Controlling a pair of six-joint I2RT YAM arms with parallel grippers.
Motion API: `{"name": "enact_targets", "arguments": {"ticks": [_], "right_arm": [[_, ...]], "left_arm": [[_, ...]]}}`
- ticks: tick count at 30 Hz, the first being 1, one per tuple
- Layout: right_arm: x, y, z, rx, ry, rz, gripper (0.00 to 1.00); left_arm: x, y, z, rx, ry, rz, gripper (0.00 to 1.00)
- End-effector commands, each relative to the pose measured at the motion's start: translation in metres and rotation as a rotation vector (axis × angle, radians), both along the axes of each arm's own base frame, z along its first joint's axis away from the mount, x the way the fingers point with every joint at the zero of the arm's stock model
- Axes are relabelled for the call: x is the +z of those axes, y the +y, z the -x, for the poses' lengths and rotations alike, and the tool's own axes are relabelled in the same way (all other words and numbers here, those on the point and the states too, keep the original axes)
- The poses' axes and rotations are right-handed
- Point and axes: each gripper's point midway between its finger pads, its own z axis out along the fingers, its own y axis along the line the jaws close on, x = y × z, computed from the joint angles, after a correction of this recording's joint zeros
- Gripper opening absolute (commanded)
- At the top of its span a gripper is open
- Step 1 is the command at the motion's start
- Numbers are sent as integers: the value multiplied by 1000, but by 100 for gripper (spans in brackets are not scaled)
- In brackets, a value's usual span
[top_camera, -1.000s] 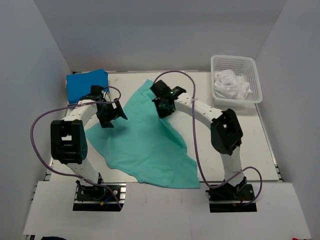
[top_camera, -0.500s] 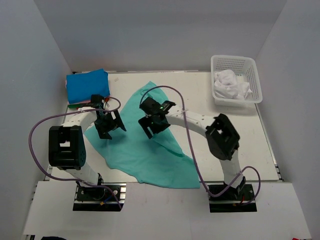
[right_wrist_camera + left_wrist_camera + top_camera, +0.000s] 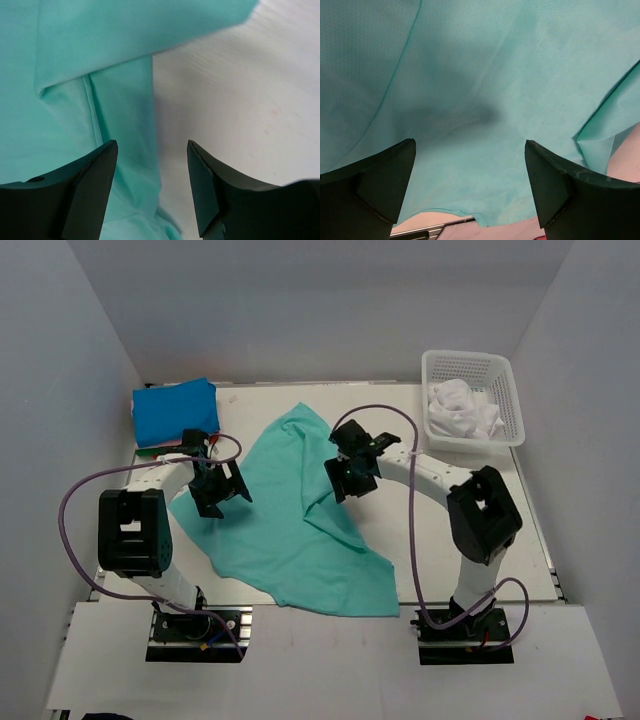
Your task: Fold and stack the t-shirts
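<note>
A teal-green t-shirt lies spread and creased across the middle of the table. My left gripper hovers open over its left part; the left wrist view is filled with teal cloth, and nothing sits between the fingers. My right gripper stands open above the shirt's right edge. In the right wrist view that edge runs between the jaws, with white table on the right. A folded bright blue t-shirt sits at the back left. A white t-shirt is crumpled in the basket.
The white lattice basket stands at the back right corner. Bare table shows to the right of the teal shirt. A pink strip shows under the blue shirt. Grey walls close in the table on three sides.
My right gripper swung left over the shirt, opened, then moved back right to the shirt's right edge. The shirt's upper part has shifted slightly. The left gripper stayed open and barely moved.
</note>
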Motion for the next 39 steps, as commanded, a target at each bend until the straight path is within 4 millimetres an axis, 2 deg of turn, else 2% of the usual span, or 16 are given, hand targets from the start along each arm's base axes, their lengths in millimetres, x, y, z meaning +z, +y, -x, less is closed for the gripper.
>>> {"name": "enact_targets", "arguments": {"ticks": [1, 5, 8, 11, 12, 13, 15, 18, 20, 22, 23, 24, 26, 31, 38, 39], "right_arm": [[-17, 24, -6, 95, 7, -57, 64], [-30, 34, -15, 113, 26, -74, 64], [-40, 46, -18, 125, 47, -109, 57], [-50, 45, -21, 92, 77, -98, 32], [-51, 41, -21, 70, 85, -96, 6], [-53, 39, -19, 61, 91, -90, 0], [-53, 24, -21, -15, 82, -59, 0], [-49, -5, -20, -123, 57, 2, 0], [-53, -28, -10, -167, 74, 65, 0], [-49, -42, -10, -260, 71, 82, 0], [-56, -57, -3, -303, 95, 114, 0], [-46, -67, -4, -351, 67, 123, 0], [-45, -85, 4, -417, 70, 149, 0], [-42, -138, 13, -577, 48, 264, 0], [-38, -177, 22, -672, 47, 301, 0], [-36, -180, 23, -674, 46, 302, 6]], "left_arm": [[0, -1, -5, 5, -19, 0, 100], [-4, -1, -5, 14, -15, 2, 100], [-9, -2, -4, 22, -2, 4, 100], [-18, 1, 1, 26, 25, -10, 100], [-19, 3, 5, 37, 49, -20, 100], [-22, 3, 9, 37, 70, -21, 100], [-25, 8, 11, 75, 87, -37, 100], [-38, 16, 31, 94, 171, -85, 100], [-43, 22, 39, 127, 219, -126, 100], [-49, 24, 47, 135, 268, -139, 100], [-53, 26, 55, 135, 297, -155, 100], [-55, 26, 56, 134, 307, -156, 100], [-64, 28, 66, 132, 352, -169, 100], [-73, 29, 78, 127, 412, -183, 100], [-75, 35, 76, 109, 427, -215, 100], [-77, 37, 77, 108, 437, -225, 100]]}}
